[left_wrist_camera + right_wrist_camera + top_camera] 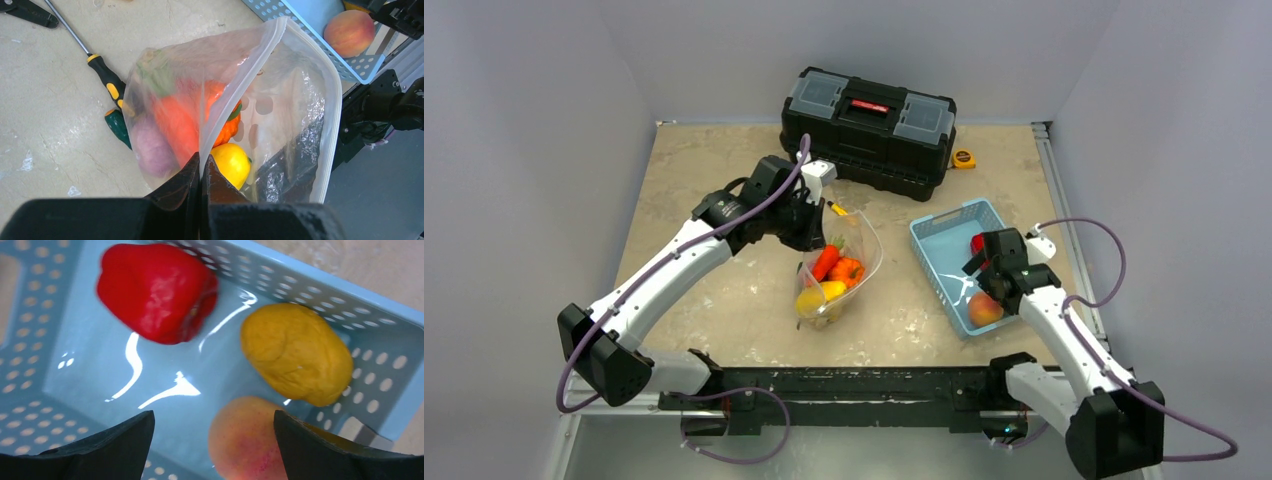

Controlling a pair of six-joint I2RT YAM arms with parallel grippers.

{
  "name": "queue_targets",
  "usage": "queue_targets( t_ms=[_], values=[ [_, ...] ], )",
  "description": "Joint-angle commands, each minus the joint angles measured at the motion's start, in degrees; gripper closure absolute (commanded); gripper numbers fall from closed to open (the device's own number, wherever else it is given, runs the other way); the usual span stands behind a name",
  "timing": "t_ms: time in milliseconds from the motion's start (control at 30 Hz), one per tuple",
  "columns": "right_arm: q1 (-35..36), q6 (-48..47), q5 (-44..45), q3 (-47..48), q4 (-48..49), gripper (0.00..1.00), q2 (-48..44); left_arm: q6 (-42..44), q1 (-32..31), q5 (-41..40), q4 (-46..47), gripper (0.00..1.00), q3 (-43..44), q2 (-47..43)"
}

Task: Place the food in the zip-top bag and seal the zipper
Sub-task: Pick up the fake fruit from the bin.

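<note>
The clear zip-top bag [852,262] stands open in mid-table, its zipper rim [240,72] spread wide. It holds a carrot [172,125], an orange pepper [227,125], a yellow fruit [231,164] and a purple piece [150,145]. My left gripper [201,159] is shut on the bag's rim at its far side and holds it up. My right gripper [214,421] is open above the light blue basket [944,262], over a peach [245,440], beside a red pepper [155,292] and a yellow-orange fruit [295,352].
A black toolbox [869,130] stands at the back with a yellow tape measure [964,158] beside it. A yellow-handled screwdriver [107,80] and a green handle [119,129] lie under the bag's far side. Walls close in left, right and back.
</note>
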Motion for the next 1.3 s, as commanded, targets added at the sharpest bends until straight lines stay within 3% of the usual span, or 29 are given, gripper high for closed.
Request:
queue_targets(
  t_ms=[0, 33, 200, 600, 1100, 1267],
  values=[
    [-3.00, 8.51, 2.08, 1.24, -3.98, 0.08, 4.13, -0.37, 0.37, 1.12, 1.32, 1.00, 1.82, -0.28],
    [-2.98, 9.91, 3.22, 2.54, -6.26, 0.02, 5.53, -0.37, 0.37, 1.20, 1.34, 1.00, 1.82, -0.29],
    [-3.04, 11.52, 1.46, 5.23, -13.12, 0.01, 11.58, -0.37, 0.35, 1.29, 1.28, 1.00, 1.91, -0.26],
    [-3.02, 1.23, -15.01, -3.45, 1.25, 0.04, 9.36, -0.54, 0.33, 1.49, 1.33, 1.00, 1.82, 0.48],
    [-3.01, -2.73, -16.35, 3.16, -0.54, 0.58, 8.11, -0.63, 0.37, 1.89, 1.32, 1.00, 1.87, 1.18],
    [-3.03, -4.49, -15.00, 6.40, -2.47, 0.83, 7.01, -0.63, 0.37, 2.00, 1.29, 1.00, 1.91, 1.21]
  ],
)
